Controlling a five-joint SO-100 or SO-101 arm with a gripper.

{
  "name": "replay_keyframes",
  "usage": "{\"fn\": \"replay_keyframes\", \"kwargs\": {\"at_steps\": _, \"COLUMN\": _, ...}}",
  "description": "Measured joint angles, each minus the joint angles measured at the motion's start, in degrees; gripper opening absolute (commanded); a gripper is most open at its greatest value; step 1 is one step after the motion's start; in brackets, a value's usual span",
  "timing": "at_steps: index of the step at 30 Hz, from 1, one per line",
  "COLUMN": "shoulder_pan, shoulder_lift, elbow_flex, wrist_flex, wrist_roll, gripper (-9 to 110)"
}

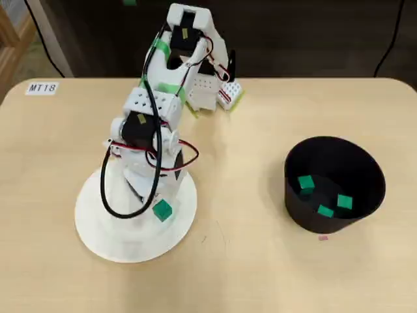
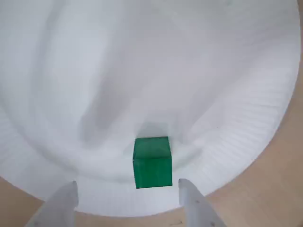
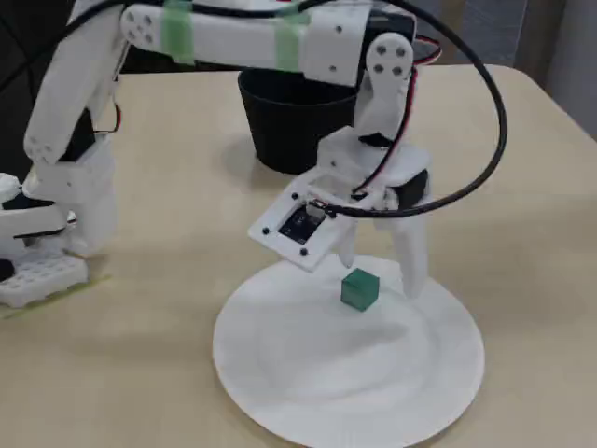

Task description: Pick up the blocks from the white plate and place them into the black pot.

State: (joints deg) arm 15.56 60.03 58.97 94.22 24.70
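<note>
One green block (image 1: 162, 210) lies on the white plate (image 1: 98, 228) near its rim, under the arm's wrist. In the wrist view this block (image 2: 152, 162) rests on the plate (image 2: 142, 71), with my gripper (image 2: 128, 185) open and its fingertips on either side, close to the plate's edge. The fixed view shows the gripper (image 3: 378, 275) lowered over the block (image 3: 359, 288), fingers apart and not touching it, above the plate (image 3: 326, 392). The black pot (image 1: 339, 153) stands to the right in the overhead view and holds three green blocks (image 1: 305, 183). It also shows behind the arm as the pot (image 3: 289, 131).
The arm's base (image 1: 195, 85) sits at the table's far edge. A black cable (image 1: 107, 195) loops over the plate. A label reading MT18 (image 1: 43, 87) is stuck at the far left corner, and a tiny pink mark (image 1: 323, 238) lies beside the pot.
</note>
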Motion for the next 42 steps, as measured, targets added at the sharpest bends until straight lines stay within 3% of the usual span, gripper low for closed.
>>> {"fn": "replay_keyframes", "kwargs": {"at_steps": 18, "shoulder_pan": -0.9, "shoulder_lift": -5.5, "elbow_flex": -2.4, "wrist_flex": -0.1, "wrist_roll": -6.7, "gripper": 27}}
{"fn": "replay_keyframes", "kwargs": {"at_steps": 22, "shoulder_pan": -0.8, "shoulder_lift": -7.2, "elbow_flex": -3.4, "wrist_flex": -0.1, "wrist_roll": -6.7, "gripper": 19}}
{"fn": "replay_keyframes", "kwargs": {"at_steps": 27, "shoulder_pan": -0.3, "shoulder_lift": -9.8, "elbow_flex": -6.2, "wrist_flex": -0.2, "wrist_roll": -6.4, "gripper": -2}}
{"fn": "replay_keyframes", "kwargs": {"at_steps": 42, "shoulder_pan": -3.2, "shoulder_lift": -7.6, "elbow_flex": -25.9, "wrist_flex": 0.7, "wrist_roll": -15.0, "gripper": -2}}
